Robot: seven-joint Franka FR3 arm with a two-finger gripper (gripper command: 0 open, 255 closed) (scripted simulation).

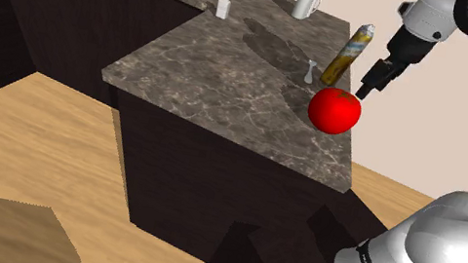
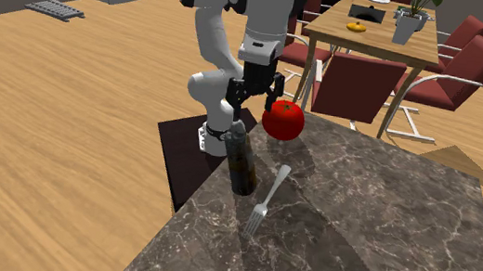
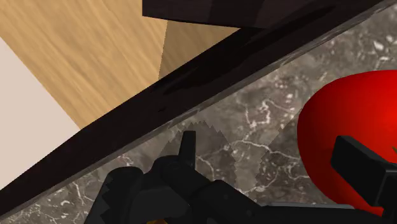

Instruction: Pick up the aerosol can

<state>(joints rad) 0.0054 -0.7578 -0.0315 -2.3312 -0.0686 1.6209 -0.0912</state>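
- Shoulder view: The white arm's black claw (image 1: 369, 88) hangs over the near corner of the marbled bench (image 1: 219, 93), just above a red tomato (image 1: 335, 111). The aerosol can (image 1: 347, 55), gold-brown with a grey top, stands on the bench just beside the tomato, toward this view's left of the claw and apart from it.
- Second exterior view: The can (image 2: 243, 163) appears dark and upright close to the bench (image 2: 377, 239) edge, with a fork (image 2: 266, 203) lying just beside it. The claw (image 2: 256, 92) hovers higher up, between the can's top and the tomato (image 2: 282, 121), touching neither.
- Wrist view: The two fingers (image 3: 186, 145) stand apart with nothing clasped, so the claw (image 3: 264, 141) is open and empty. The tomato (image 3: 347, 127) sits by one finger, the stone surface showing between them.
- Judgement: This looks like the approach step, with the grasp not yet made. The next move calls for shifting the claw off the tomato and onto the can, lowering until the fingers straddle its body, then closing, without knocking the narrow can over or nudging the tomato.
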